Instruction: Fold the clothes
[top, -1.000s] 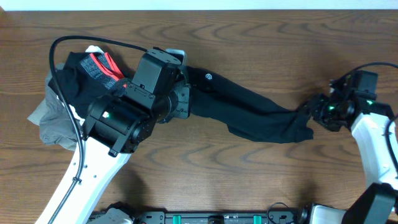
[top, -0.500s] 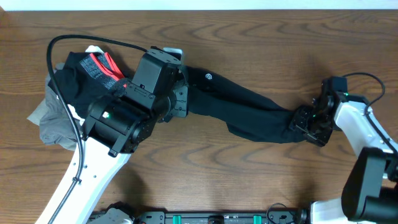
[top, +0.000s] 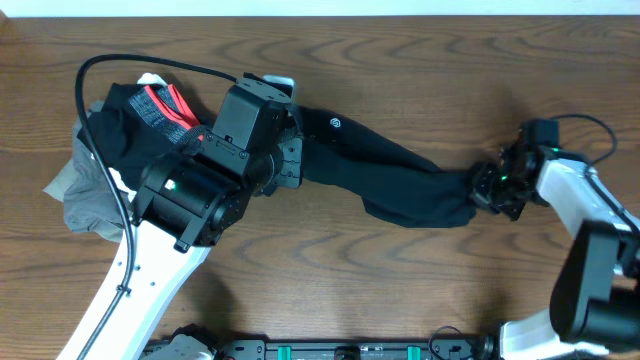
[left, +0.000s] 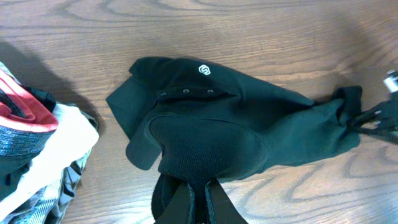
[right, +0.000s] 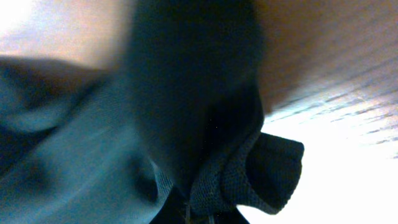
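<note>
A black garment (top: 400, 175) lies stretched across the middle of the table, a small white logo (left: 203, 70) near its left end. My left gripper (left: 199, 193) is shut on that left end, pinching a fold of the black cloth between its fingers. At the right end, my right gripper (top: 482, 186) is shut on the garment's bunched tip. In the right wrist view the dark knit cloth (right: 205, 155) covers much of the frame and hides the fingertips.
A heap of other clothes (top: 120, 130) sits at the left: black, red-striped and grey pieces. The same heap (left: 31, 143) shows at the left edge of the left wrist view. The left arm's cable (top: 150, 65) loops over the heap.
My right gripper moved in onto the garment's right end and shut on it, pulling the tip into a bunch. The left arm has not moved.
</note>
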